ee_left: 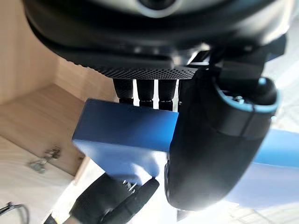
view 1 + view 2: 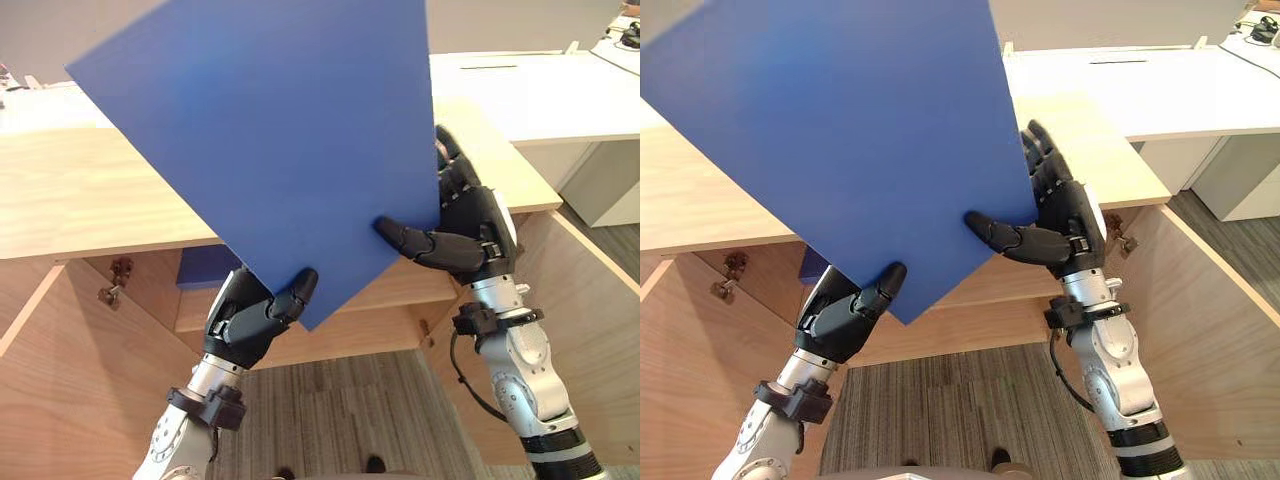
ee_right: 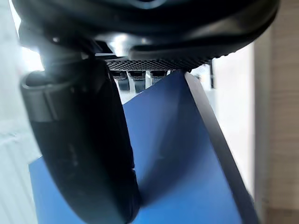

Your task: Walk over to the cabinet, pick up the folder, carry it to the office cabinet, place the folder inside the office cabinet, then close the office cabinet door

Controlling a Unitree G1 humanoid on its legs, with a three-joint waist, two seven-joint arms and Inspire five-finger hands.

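A large blue folder (image 2: 270, 130) is held up tilted in front of the open wooden office cabinet (image 2: 90, 190), one corner pointing down. My left hand (image 2: 250, 315) pinches its lower left edge, thumb on the near face and fingers behind. My right hand (image 2: 465, 225) is open around the lower right edge, thumb lying across the blue face. In the left wrist view the folder (image 1: 126, 135) passes between thumb and fingers; in the right wrist view the folder (image 3: 187, 163) does too. The folder hides much of the cabinet's top.
Both cabinet doors stand swung open: the left door (image 2: 50, 380) and the right door (image 2: 590, 320). A blue item (image 2: 205, 268) rests on the inner shelf (image 2: 390, 290). A white desk (image 2: 540, 90) stands behind at the right. Striped carpet (image 2: 340, 410) lies below.
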